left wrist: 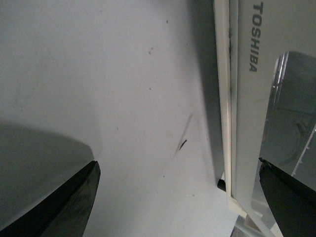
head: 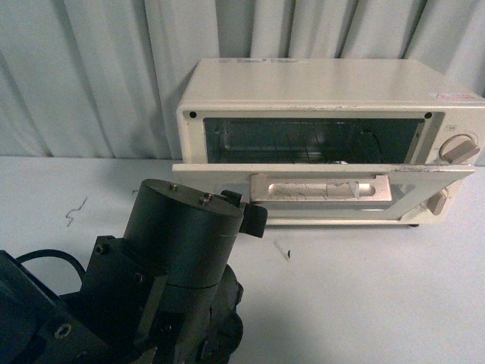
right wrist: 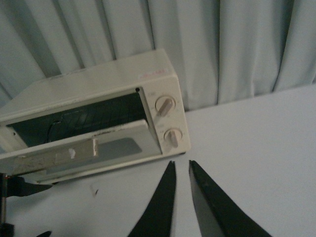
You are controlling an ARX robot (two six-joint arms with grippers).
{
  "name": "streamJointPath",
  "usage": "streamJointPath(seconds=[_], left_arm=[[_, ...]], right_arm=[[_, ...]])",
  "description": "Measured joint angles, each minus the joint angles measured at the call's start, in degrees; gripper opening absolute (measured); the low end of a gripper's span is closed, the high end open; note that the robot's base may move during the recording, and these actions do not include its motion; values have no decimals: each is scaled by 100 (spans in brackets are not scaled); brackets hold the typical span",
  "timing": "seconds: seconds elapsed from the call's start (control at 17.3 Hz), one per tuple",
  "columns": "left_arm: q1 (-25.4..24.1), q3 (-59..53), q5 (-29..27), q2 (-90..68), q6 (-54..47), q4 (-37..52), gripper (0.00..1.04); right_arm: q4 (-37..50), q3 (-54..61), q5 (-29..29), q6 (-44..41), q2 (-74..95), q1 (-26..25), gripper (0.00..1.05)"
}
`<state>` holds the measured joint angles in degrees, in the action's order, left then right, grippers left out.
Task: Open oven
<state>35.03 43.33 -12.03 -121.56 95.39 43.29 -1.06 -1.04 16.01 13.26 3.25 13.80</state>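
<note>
The cream-white Toshiba oven stands at the back of the table. Its glass door hangs partly lowered, still steeply tilted, with the flat bar handle facing forward and the wire rack showing inside. Two round knobs sit on its right side. My left arm reaches toward the door's left corner. My left gripper is open, with nothing between its fingers. My right gripper is shut and empty, above the table in front of the oven.
A pale curtain hangs close behind the oven. The light table carries a few small dark marks. A left finger shows under the door's corner in the right wrist view.
</note>
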Motion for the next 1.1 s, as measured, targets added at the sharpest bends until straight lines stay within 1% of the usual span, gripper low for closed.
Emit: streamJointPath(seconds=[0.06, 0.17, 0.23, 0.29, 0.35, 0.46, 0.92, 1.1], left_arm=[[24, 0, 13, 0, -2, 9, 98], [61, 2, 44, 0, -7, -2, 98], [59, 2, 42, 0, -9, -2, 98], [57, 2, 39, 0, -9, -2, 98], [44, 2, 42, 0, -11, 0, 98], [44, 2, 42, 0, -11, -2, 98], [39, 2, 42, 0, -11, 0, 98], [39, 2, 39, 0, -11, 0, 98]], right_arm=[[210, 35, -295, -592, -164, -166, 4], [166, 37, -645, -1043, -232, -431, 2], [136, 37, -817, -1117, -240, -579, 2], [90, 37, -1392, -1191, -304, -1182, 2], [81, 37, -1471, -1211, -302, -1434, 2], [85, 37, -1602, -1270, -302, -1375, 2], [85, 37, -1600, -1294, -302, -1381, 2], [85, 37, -1600, -1294, -302, -1381, 32]])
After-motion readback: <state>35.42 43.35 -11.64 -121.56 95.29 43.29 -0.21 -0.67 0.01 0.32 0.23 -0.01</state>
